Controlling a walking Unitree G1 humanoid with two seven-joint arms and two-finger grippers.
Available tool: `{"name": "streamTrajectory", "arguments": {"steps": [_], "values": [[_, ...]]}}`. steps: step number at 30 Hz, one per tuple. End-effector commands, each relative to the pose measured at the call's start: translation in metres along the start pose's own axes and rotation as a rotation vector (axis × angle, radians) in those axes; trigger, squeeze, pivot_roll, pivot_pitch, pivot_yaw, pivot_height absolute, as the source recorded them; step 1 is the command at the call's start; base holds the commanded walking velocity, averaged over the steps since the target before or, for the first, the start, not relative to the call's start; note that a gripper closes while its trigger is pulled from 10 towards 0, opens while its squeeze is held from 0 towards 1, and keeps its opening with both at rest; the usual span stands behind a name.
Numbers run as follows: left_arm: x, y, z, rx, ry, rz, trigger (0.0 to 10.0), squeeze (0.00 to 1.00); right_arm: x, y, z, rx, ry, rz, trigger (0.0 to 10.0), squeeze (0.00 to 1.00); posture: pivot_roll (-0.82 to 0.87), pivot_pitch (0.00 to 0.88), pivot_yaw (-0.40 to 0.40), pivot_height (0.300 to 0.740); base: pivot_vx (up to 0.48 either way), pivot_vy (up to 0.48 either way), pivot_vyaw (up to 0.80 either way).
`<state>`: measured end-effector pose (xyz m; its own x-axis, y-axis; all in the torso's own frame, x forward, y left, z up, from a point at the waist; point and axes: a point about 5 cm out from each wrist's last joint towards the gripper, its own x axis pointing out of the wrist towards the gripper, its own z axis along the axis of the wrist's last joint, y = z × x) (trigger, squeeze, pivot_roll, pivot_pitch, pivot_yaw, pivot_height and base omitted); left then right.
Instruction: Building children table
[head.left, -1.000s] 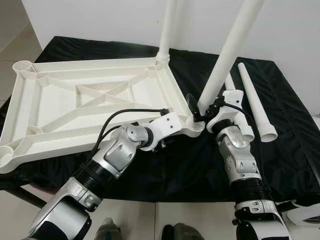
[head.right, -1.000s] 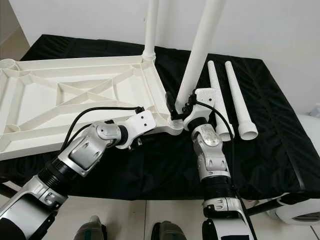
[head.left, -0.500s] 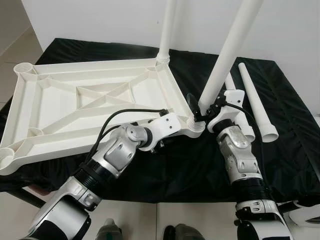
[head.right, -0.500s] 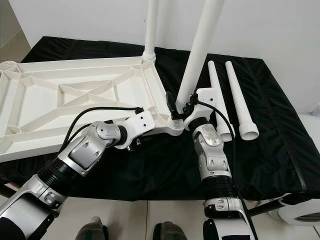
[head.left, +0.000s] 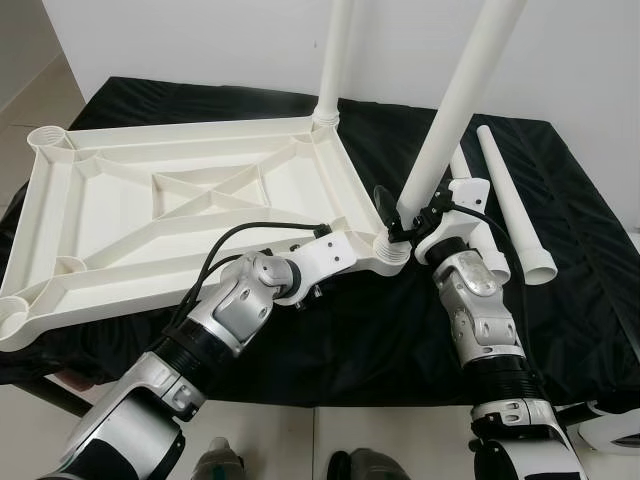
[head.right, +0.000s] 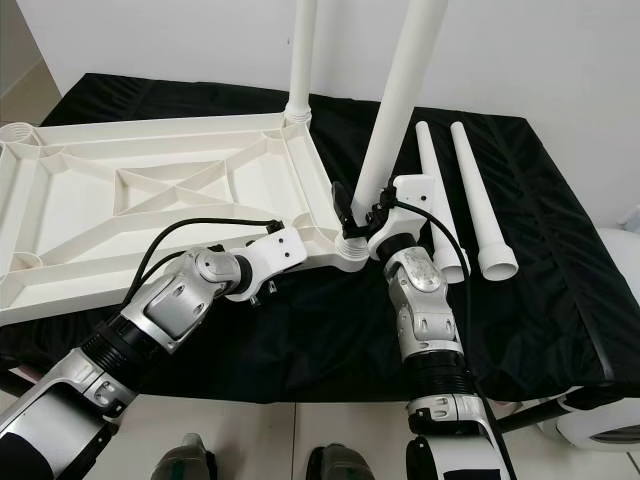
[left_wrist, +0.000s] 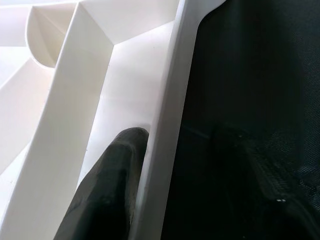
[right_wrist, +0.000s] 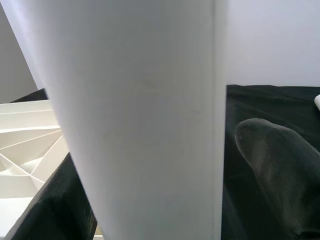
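Little has shifted since a second ago: only the left gripper (head.left: 352, 243) has slid slightly along the upturned white tabletop (head.left: 180, 205), its fingers (left_wrist: 107, 195) open astride the near rim. Four legs in all: two stand in corner sockets, two loose legs (head.left: 515, 205) lie on the black cloth (head.left: 560, 290). Right gripper (head.left: 397, 225) is open around the near upright leg (head.left: 455, 100); the far leg (head.left: 333, 60) stands alone.

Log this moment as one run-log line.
left gripper: open astride upturned white plastic tabletop edge | right gripper: open around white plastic leg in near corner socket
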<state>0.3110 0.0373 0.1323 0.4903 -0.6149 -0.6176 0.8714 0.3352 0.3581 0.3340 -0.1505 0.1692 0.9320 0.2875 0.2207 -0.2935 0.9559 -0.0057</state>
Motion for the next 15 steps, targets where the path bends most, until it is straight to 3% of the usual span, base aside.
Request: {"name": "streamTrajectory", "arguments": {"steps": [1, 15], "values": [[0.0028, -0.0008, -0.0054, -0.009, 0.023, 0.005, 10.0, 0.0, 0.0006, -0.003, 0.0023, -0.013, -0.007, 0.002, 10.0, 0.0, 0.03, 0.025, -0.039, 0.74, 0.0, 0.0, 0.0], [0.0125, -0.0042, -0.0088, -0.116, -0.037, -0.011, 10.0, 0.0, 0.0012, -0.0049, 0.0032, -0.022, -0.006, 0.007, 10.0, 0.0, 0.03, 0.024, -0.051, 0.74, 0.0, 0.0, 0.0]]}}
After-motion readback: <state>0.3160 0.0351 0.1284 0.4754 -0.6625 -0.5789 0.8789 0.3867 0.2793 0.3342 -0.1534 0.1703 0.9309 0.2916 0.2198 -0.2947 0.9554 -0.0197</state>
